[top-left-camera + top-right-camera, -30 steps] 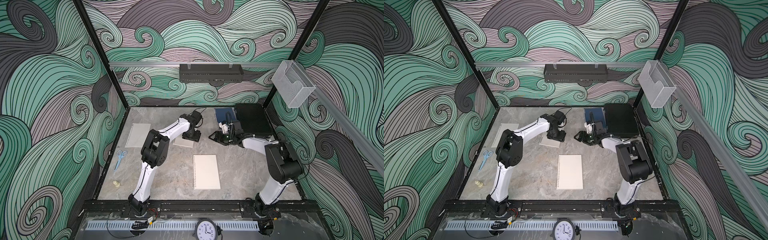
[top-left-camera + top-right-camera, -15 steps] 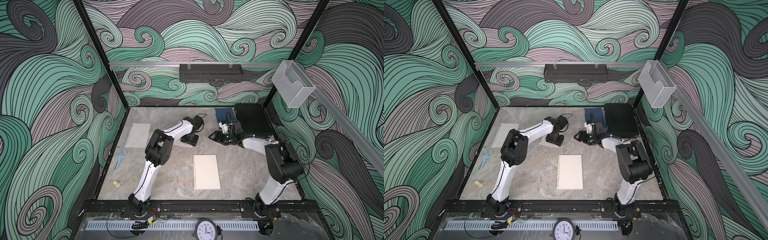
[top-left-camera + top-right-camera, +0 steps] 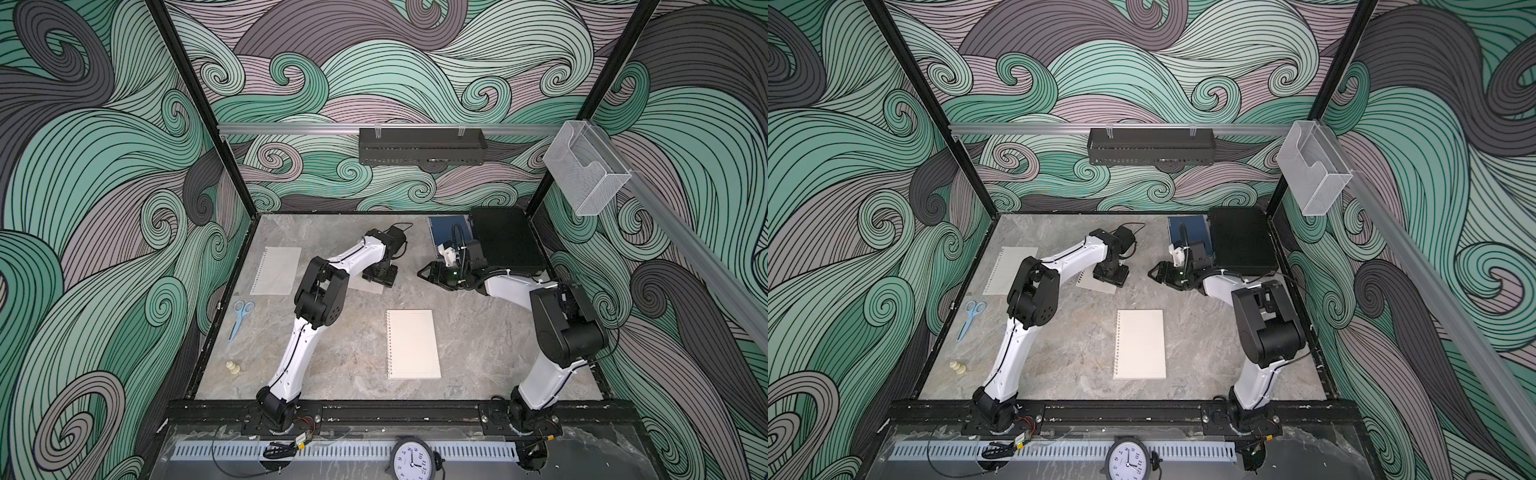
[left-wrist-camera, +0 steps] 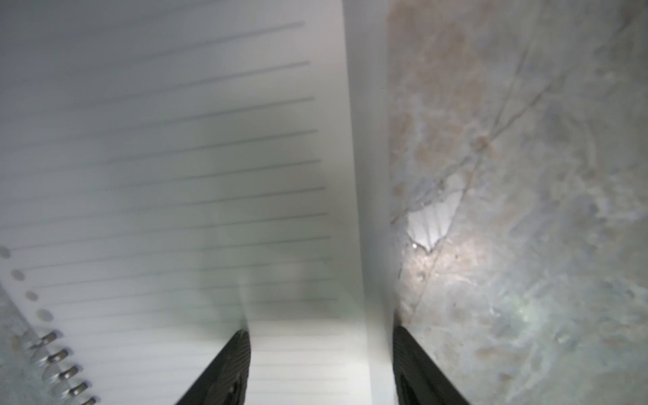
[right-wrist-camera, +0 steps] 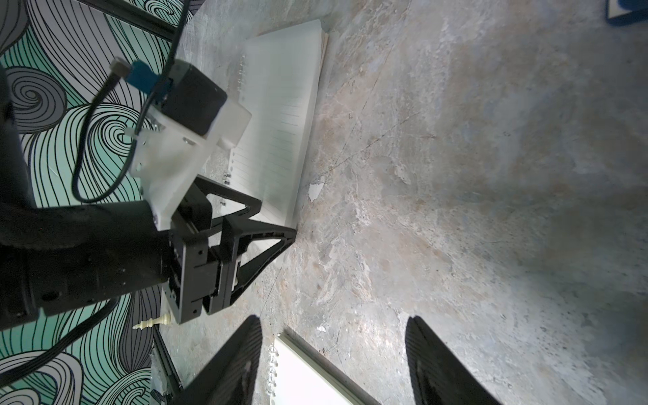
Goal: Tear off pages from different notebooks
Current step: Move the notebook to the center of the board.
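The white lined notebook (image 4: 175,175) lies at mid-back, mostly under my left arm in both top views, one corner (image 3: 368,287) showing. My left gripper (image 4: 319,333) is low over it and open. One finger (image 4: 231,371) rests over the lined page and one finger (image 4: 417,368) stands at its free edge by the table. The right wrist view also shows this notebook (image 5: 280,105). My right gripper (image 3: 428,276) hovers open over bare table. The cream notebook (image 3: 412,344) lies in the middle and the blue notebook (image 3: 444,230) at the back. A loose lined page (image 3: 277,270) lies back left.
A black hard case (image 3: 505,245) sits at the back right beside the blue notebook. Blue scissors (image 3: 240,318) and a small cream chess piece (image 3: 232,369) lie by the left edge. A clear bin (image 3: 586,174) hangs on the right wall, a black rack (image 3: 422,145) on the back rail.
My left gripper has come down and slightly forward onto the lined notebook, and its elbow has swung right. The right arm has not moved.
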Tool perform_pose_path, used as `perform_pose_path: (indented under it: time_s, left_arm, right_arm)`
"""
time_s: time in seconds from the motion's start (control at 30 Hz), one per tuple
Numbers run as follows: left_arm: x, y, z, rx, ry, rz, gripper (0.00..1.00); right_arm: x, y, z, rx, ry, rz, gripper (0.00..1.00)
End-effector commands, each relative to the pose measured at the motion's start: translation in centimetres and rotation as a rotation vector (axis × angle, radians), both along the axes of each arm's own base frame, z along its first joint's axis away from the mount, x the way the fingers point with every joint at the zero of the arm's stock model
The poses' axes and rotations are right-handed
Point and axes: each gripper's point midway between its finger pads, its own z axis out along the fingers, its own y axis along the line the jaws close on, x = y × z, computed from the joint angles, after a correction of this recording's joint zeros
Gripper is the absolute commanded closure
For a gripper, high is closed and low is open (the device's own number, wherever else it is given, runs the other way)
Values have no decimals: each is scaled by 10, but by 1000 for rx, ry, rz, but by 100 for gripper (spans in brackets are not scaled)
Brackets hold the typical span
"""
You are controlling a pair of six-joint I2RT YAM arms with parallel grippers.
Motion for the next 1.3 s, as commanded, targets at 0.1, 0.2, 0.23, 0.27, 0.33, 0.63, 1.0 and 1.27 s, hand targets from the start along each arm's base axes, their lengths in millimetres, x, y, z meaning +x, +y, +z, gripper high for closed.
perform_pose_path:
  time_s: [0.1,0.2,0.23,0.27,0.33,0.63,1.0,1.27]
  left_arm:
    - [20,31,-33,-3,70,87,37]
    - [32,41,-41,-30,74,132,38]
    - [36,44,-43,-41,76,144,38]
    - [40,47,-45,-50,77,157,38]
    - [47,55,-49,-66,80,180,38]
    - [72,91,-55,-100,80,237,39]
    - [96,121,-51,-125,57,236,40]
    - [111,130,-50,-164,24,249,40]
  right_arm:
    - [2,-6,10,-3,-25,-16,34]
    - [2,-7,8,-4,-20,-18,34]
    - [2,-7,9,-2,-21,-19,34]
    - [2,-7,9,0,-20,-18,34]
    - [3,-7,9,1,-19,-21,34]
    - [5,-7,8,3,-15,-26,34]
    - [8,-6,9,10,-12,-34,34]
    - [9,-6,6,6,-6,-36,34]
